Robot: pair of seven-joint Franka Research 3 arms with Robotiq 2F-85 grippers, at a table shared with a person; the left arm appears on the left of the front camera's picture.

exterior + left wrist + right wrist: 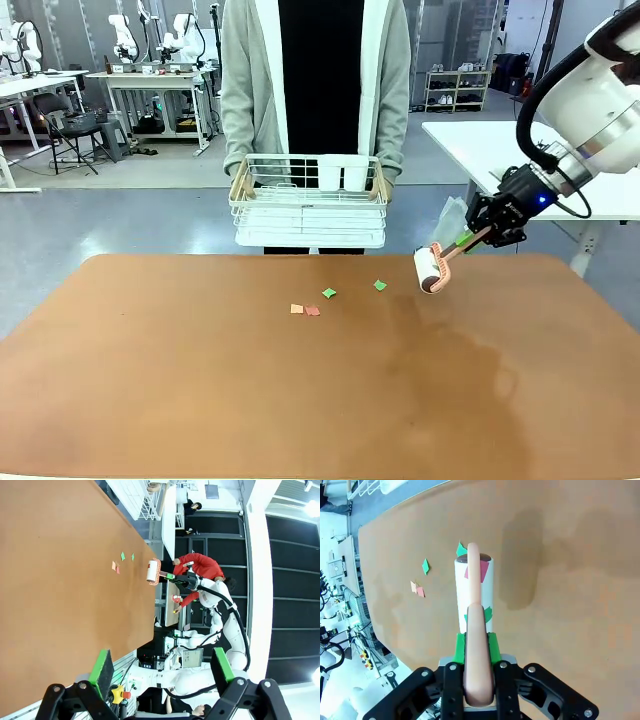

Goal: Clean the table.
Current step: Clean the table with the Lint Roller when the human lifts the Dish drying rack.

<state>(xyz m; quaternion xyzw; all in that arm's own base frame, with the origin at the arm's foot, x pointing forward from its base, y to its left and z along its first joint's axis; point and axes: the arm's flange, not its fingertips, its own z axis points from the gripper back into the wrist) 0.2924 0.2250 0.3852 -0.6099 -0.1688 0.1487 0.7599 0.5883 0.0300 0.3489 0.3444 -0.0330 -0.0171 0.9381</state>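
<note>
The table (200, 400) is stretching its long side across the room from the robot's left to its right. It is spreading out below and ahead of both claws, and the front view is cutting off its near edge and both ends. The right claw (480, 238) is clamping narrow on the pink handle of a lint roller (431, 268) over the table's far right part. The handle is running straight out from the claw, slanting down toward the robot's left, with the white drum crosswise to it just past the fingertips. Seen from the wrist, a pink scrap (476, 570) and a green scrap (488, 614) are sticking to the drum, and the handle is covering most of the pads (459, 649). I cannot tell whether the drum is touching the tabletop. Farther out from that claw, toward the robot's left, a green bit (380, 285), a second green bit (329, 293), an orange bit (297, 309) and a red bit (313, 311) are lying loose. The left claw (162, 667) is hanging wide apart, gripping nothing, with the table running away ahead of it. Beyond the table a person (315, 80) is holding a white wire basket (307, 215).
</note>
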